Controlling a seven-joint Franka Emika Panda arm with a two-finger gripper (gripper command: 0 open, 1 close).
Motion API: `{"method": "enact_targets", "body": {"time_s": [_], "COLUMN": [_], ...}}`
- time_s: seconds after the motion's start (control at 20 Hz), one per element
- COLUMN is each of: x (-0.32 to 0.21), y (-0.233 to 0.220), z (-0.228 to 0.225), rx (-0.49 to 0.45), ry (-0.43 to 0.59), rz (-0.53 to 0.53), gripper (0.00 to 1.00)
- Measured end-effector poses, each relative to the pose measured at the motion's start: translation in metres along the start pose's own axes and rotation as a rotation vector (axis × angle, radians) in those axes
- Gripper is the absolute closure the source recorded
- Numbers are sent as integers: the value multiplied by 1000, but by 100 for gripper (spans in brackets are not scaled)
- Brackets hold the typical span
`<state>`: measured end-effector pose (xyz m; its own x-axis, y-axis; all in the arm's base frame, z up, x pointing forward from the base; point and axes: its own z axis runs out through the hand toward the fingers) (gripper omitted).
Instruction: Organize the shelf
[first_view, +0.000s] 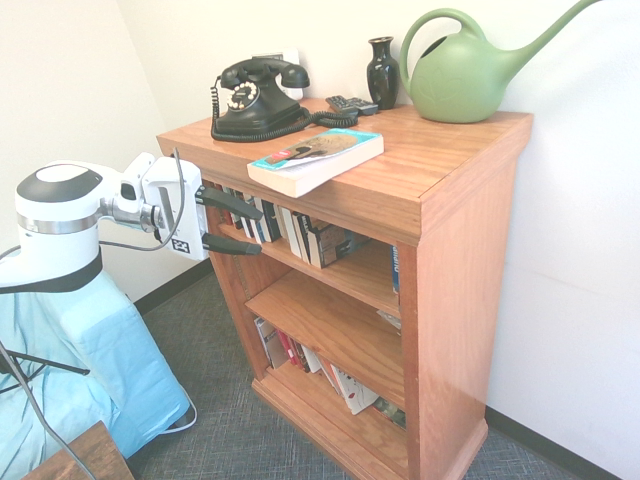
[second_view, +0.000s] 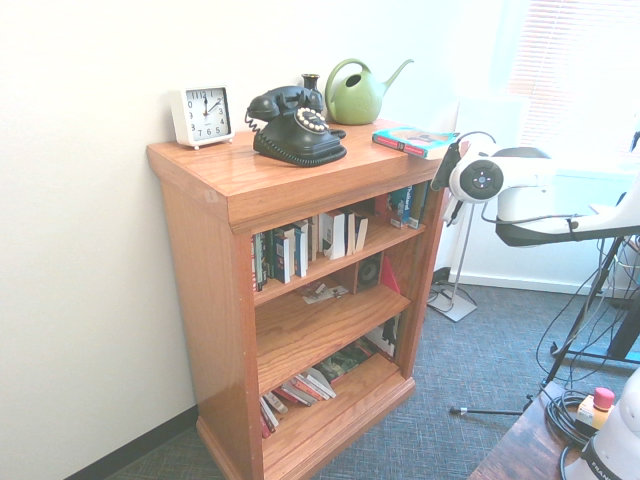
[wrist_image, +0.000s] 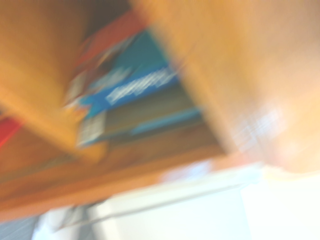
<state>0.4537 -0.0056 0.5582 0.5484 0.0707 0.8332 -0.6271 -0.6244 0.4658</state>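
The shelf (first_view: 462, 262) is a reddish-brown bookcase with a thick top, and the second exterior view also shows the shelf (second_view: 203, 292). A thick paperback (first_view: 315, 158) lies flat near the top's front edge, overhanging it slightly. Upright books (first_view: 290, 228) fill the upper level, and more books (first_view: 312, 366) lean on the bottom level. My gripper (first_view: 258, 230) is open and empty, fingers level, just in front of the upper level's left end. From the other side, the gripper (second_view: 447, 190) hangs below the paperback (second_view: 417, 141). The wrist view is blurred, showing blue book spines (wrist_image: 135, 90) between wooden boards.
On the top stand a black rotary phone (first_view: 255, 98), a dark vase (first_view: 382, 72), a green watering can (first_view: 465, 75), a remote (first_view: 350, 103) and a white clock (second_view: 203, 114). A blue-covered stand (first_view: 100, 350) sits under the arm. Grey carpet lies in front.
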Motion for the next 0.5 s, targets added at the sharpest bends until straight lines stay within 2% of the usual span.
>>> {"method": "enact_targets", "body": {"time_s": [0.5], "x": [18], "y": [-4], "z": [-21], "rx": [-76], "ry": [125], "rz": [-69], "gripper": [0]}}
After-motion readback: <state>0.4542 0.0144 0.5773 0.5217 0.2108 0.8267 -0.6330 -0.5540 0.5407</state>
